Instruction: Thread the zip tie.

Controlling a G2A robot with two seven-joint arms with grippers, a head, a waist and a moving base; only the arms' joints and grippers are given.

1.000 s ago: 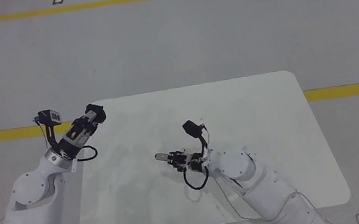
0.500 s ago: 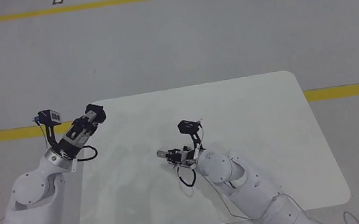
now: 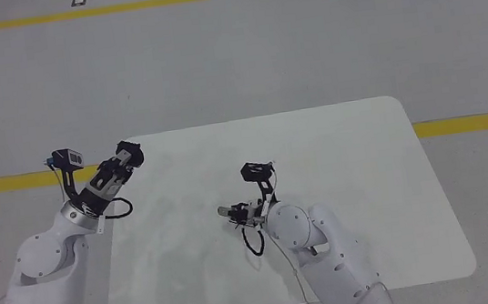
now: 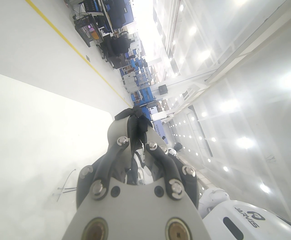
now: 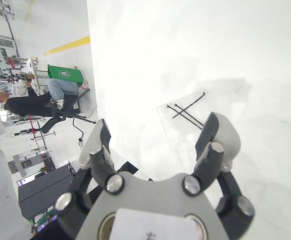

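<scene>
two pincers: right pincer (image 5: 156,126) gaping, empty, near crossed zip ties (image 5: 183,110); left pincer (image 4: 136,118) closed.

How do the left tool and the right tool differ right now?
The left tool is shut tight; the right tool is open wide. The left tool sits by the table's far left corner; the right tool is over its middle, with three crossed black zip ties lying ahead of it. Both are the same grey-and-black build.
</scene>
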